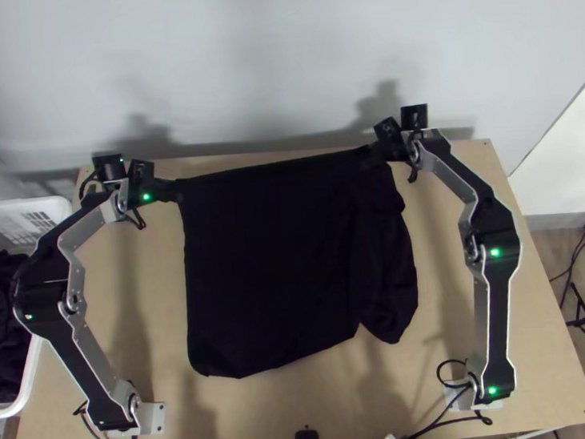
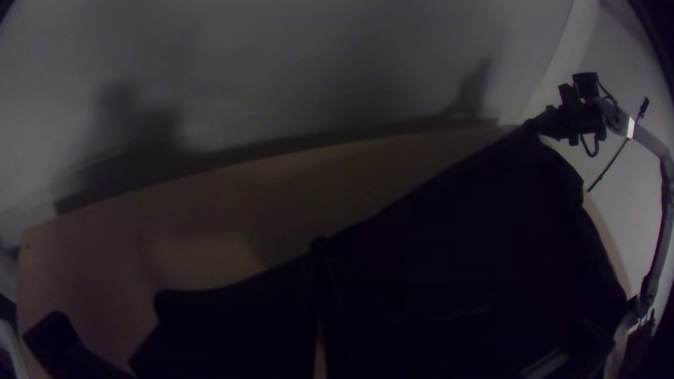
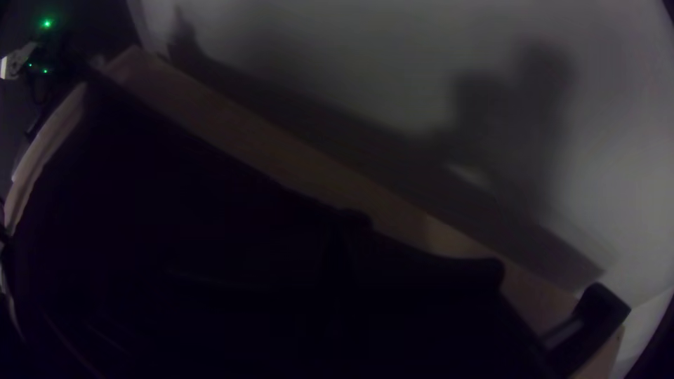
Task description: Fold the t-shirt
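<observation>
T-shirt (image 1: 271,261) over the desk's (image 1: 274,409) middle: towards the desk's far left, the left hand (image 1: 176,189) is closed on cloth; towards its far right, the right hand (image 1: 370,157) likewise, presumably keeping that edge taut for folding.

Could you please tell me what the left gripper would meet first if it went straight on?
Probably more of the t-shirt: the left gripper already holds its far left corner and points inward, roughly along its far edge. The gripper's exact height and downward tilt are unclear.
</observation>
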Tool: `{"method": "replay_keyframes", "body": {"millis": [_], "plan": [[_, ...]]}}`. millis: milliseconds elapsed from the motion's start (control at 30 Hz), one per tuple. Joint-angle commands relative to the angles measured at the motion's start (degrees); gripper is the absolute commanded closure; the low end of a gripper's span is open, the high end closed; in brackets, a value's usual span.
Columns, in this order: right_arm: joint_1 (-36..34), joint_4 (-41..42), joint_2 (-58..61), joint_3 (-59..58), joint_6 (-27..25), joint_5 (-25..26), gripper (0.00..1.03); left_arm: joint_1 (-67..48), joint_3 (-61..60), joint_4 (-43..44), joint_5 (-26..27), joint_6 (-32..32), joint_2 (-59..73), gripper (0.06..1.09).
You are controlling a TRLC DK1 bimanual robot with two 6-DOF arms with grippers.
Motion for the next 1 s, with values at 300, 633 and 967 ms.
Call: {"method": "replay_keyframes", "body": {"millis": [300,633,967], "plan": [[-2.2,-8.4,-3.0,-1.4,-1.6,-2.3,1.0,-4.7,0.5,-4.0,-1.9,0.0,-1.2,1.04],[-2.7,-4.0,-26.5,-28.0,-2.4,-5.2,1.0,-4.6,-16.4,-2.9,-1.6,0.1,-21.7,1.04],[-1.9,-3.9,-42.3,-47.8,-3.2,-5.9,1.0,-6.6,-31.4,-3.7,-1.0,2.2,-34.0,1.04]]}}
